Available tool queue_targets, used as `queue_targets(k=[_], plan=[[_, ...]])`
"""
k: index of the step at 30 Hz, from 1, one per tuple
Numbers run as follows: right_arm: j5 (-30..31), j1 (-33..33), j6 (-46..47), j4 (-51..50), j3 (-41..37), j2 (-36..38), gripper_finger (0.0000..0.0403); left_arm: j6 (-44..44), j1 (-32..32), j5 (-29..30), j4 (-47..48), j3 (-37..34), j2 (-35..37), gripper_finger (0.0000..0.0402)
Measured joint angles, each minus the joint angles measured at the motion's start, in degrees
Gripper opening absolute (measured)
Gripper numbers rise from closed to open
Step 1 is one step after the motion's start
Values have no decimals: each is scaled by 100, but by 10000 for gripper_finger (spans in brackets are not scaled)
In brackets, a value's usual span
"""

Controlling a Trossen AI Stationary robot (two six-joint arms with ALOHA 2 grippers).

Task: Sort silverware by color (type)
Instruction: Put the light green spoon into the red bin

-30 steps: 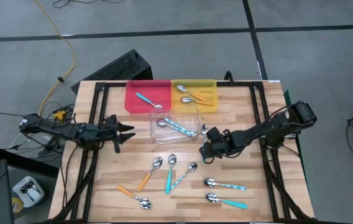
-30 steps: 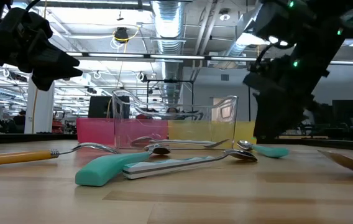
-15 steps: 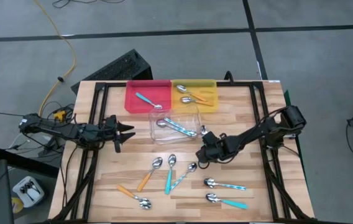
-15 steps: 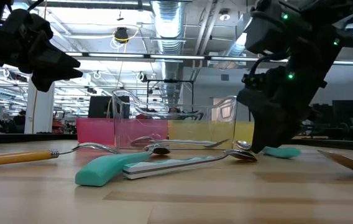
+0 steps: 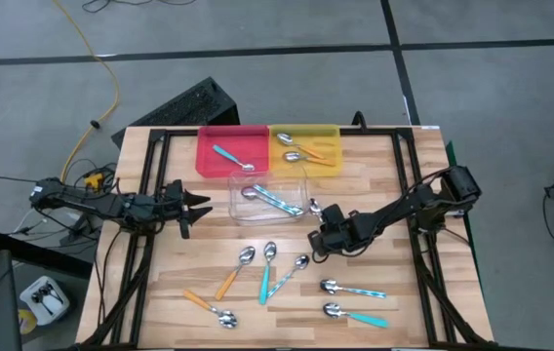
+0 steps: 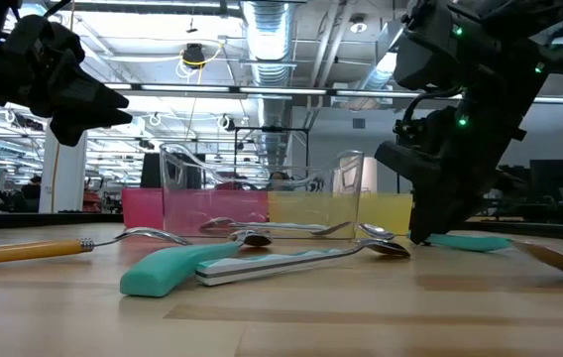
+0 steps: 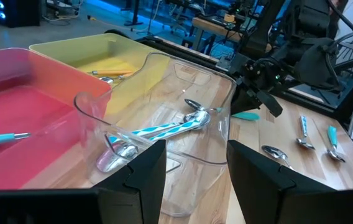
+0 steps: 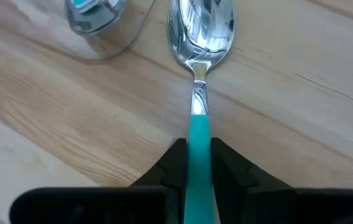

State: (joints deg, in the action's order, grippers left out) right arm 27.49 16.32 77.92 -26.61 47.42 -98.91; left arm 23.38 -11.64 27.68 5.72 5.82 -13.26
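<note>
One teal spoon pinched, pickup step underway

Right hand point(image 8: 194, 163) has its fingers closed on the handle of a teal spoon point(image 8: 199, 74) that's lying on the counter point(image 5: 355, 175) just beside the clear tray point(image 5: 301, 174). Left hand point(image 5: 197, 203) hangs open near that tray, idle. Next move looks like lift and carry to the red tray point(image 5: 209, 156), which holds what looks like a matching teal one, though it's small from above.

Legible text in the four current views.
No lettering, label, brand, number or sign is showing clearly enough to read on the spoons, trays, arms, tabletop or room behind.
</note>
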Motion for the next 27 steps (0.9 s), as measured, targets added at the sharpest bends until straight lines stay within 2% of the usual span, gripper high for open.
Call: queue_targets(k=[8,18,22,27], plan=[[8,118,740,-176,-7,62,73,0,0,0,2,0,0,153],[-78,359,1671,-1497,-42,565,73,8,0,-2,138,0,1,153],[165,423,1842,-1935,-35,831,73,22,0,-2,142,0,0,153],[717,399,1573,-1790,-26,1293,73,-2,-2,7,140,0,0,153]])
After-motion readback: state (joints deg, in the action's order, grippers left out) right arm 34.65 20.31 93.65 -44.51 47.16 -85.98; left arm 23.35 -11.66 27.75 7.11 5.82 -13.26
